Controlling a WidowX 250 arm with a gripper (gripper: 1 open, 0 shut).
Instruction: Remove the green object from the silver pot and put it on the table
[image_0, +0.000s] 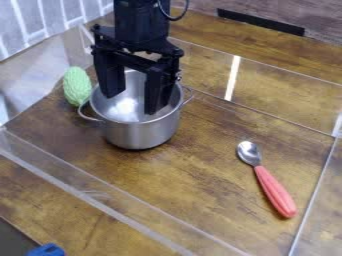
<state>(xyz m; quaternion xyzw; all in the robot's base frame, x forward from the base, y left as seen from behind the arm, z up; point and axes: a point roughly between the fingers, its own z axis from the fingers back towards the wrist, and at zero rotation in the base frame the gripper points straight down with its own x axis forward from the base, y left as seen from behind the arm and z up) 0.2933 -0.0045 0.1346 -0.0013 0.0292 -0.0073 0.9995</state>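
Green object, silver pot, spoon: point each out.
green object (78, 85), camera view, middle of its bumpy surface
silver pot (144, 131), camera view, front of its outer wall
spoon (274, 190), camera view, on its red handle

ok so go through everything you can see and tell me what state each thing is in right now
Black robot tool: open, pointing down over the pot, holding nothing.
Round shiny steel pot: upright on the table, inside looks empty.
Small light-green bumpy oval object: out of the pot, beside it on the table.
Red-handled metal spoon: lying flat on the table.
Dark brown wooden table: bears all of these.
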